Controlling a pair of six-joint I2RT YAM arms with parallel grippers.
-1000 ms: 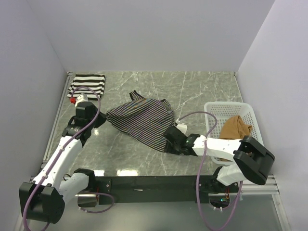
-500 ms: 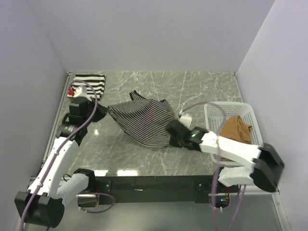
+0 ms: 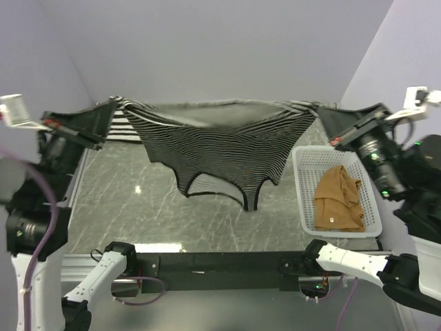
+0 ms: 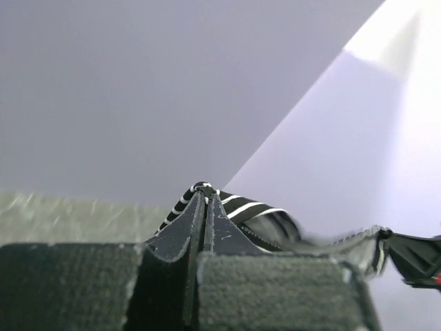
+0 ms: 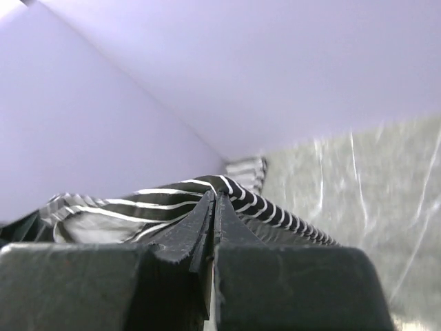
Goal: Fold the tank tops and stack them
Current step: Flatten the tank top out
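The thin-striped tank top hangs stretched high above the table, neck and straps pointing down. My left gripper is shut on its left corner. My right gripper is shut on its right corner. The wide-striped tank top lies at the far left corner, mostly hidden behind the hanging top; it also shows in the right wrist view. The tan-brown tank top lies crumpled in the white lattice basket.
The basket stands at the right side of the grey marble table. Purple walls close the back and both sides. The black arm-mount rail runs along the near edge.
Both arms have risen high and spread apart, lifting the thin-striped top off the table and stretching it out in the air. Before, it lay bunched on the table between the grippers.
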